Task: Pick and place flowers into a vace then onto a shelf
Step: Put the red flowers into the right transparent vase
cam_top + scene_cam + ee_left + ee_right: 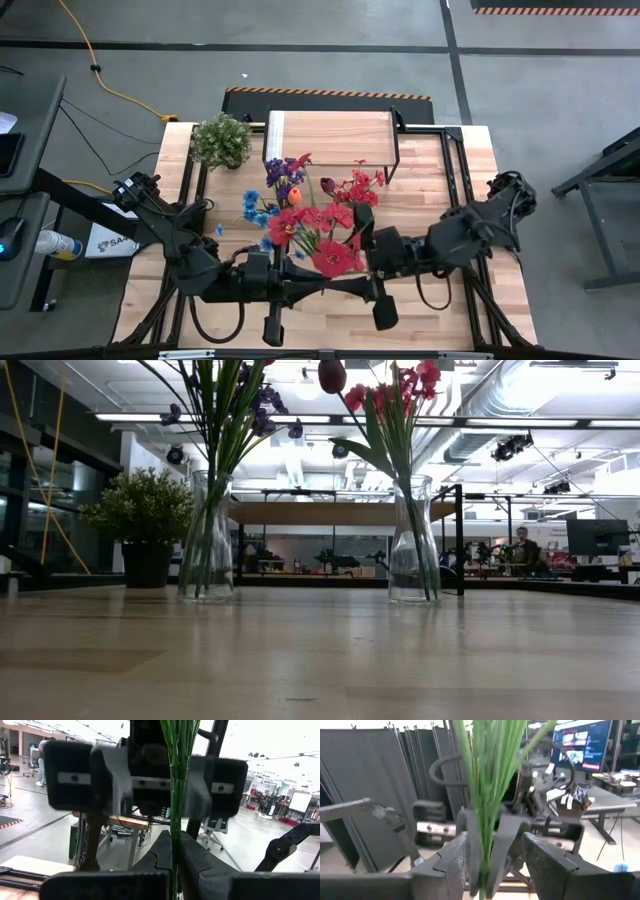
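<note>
Standing on the table (320, 650), two vases (207, 540) hold flowers (177, 795); left hand (175, 851) clenches stems, right hand (495, 857) parted.

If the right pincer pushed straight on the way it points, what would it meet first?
The right pincer would first meet the flower stems between its open fingers. Just behind them sits the left pincer, shut on the same stems; how close is hard to judge.
</note>
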